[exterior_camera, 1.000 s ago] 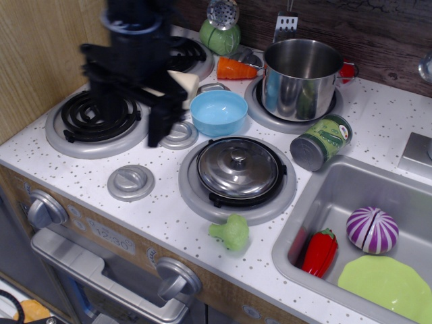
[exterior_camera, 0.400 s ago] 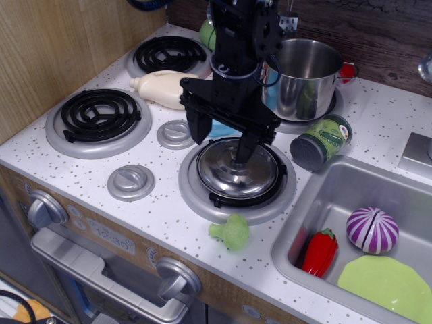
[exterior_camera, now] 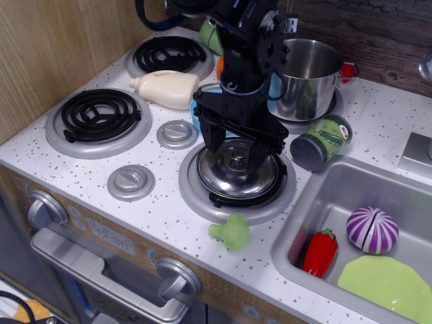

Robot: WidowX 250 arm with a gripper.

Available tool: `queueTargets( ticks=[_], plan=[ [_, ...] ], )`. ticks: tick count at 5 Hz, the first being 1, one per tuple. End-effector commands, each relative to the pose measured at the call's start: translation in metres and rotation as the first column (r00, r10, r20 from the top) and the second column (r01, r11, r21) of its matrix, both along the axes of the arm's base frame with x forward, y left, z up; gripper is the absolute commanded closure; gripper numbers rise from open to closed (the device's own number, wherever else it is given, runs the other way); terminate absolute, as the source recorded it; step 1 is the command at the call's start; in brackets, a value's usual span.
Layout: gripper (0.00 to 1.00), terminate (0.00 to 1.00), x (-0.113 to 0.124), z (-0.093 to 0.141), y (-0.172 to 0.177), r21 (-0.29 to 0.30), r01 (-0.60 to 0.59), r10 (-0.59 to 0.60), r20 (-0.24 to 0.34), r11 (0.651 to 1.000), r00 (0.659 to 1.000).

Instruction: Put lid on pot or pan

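i'm working over a white speckled countertop (exterior_camera: pixel 398 115) that is sitting between a light wooden wall panel (exterior_camera: pixel 47 47) on one side and a dark, cracked wood backsplash (exterior_camera: pixel 378 27) behind. a grey sink basin (exterior_camera: pixel 351 182) is lying sunk into the counter, and an oven door handle (exterior_camera: pixel 101 277) is running along the front below.

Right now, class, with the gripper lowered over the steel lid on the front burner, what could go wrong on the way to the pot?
1. The open gripper straddles the small knob of the lid; a shallow pinch might slip off.
2. The green can lies beside the pot, so a low carry could knock it.
3. The lid looks about as wide as the pot, so an off-centre drop may tilt.
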State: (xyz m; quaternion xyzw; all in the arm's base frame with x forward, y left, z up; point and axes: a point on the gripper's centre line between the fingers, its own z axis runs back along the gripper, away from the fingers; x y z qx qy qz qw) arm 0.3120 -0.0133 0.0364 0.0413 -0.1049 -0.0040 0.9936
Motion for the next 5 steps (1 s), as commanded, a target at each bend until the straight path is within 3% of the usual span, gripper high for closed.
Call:
queueTargets(
  ticks=[1,2,4,5],
  plan=[
    [0.0,0.0,0.007,-0.005,0.005,-0.026,0.038,-0.037,0.036,0.999,0.999],
    [1.0,0.0,0.007,-0.007,0.004,-0.058,0.03,-0.03,0.011,0.998,1.0],
    [1.0,0.0,0.006,0.004,0.001,-0.042,0.002,-0.002,0.007,0.999,1.0],
    [1.0,0.0,0.019,0.029,0.006,-0.014,-0.006,0.006,-0.003,1.0,1.0]
  ],
)
